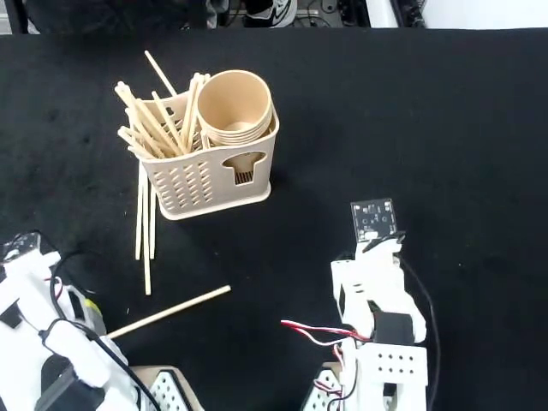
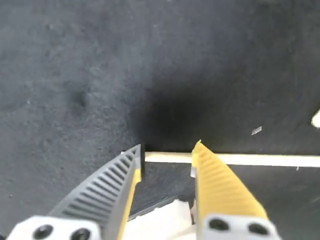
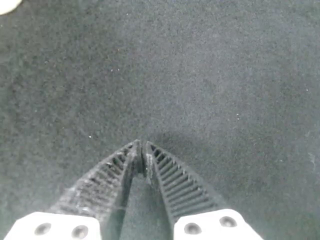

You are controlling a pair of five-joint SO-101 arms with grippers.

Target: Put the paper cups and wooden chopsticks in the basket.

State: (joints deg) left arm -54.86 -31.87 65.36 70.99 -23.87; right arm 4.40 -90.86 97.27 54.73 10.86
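A beige slotted basket (image 1: 214, 171) stands at the back left of the black table. A stack of paper cups (image 1: 235, 104) sits in it beside a bunch of wooden chopsticks (image 1: 156, 118). A few chopsticks (image 1: 145, 224) lie on the table against the basket's left front. One chopstick (image 1: 175, 310) lies slantwise nearer the front, its lower end by my left arm (image 1: 47, 338). My left gripper (image 2: 167, 148) is open just above the table, and that chopstick's (image 2: 250, 159) end lies between its fingertips. My right gripper (image 3: 141, 147) is shut on nothing over bare cloth.
The right arm (image 1: 377, 300) stands at the front right, well away from the basket. Only bare cloth lies at the front edge between the arms. Black cloth (image 1: 411, 128) covers the table.
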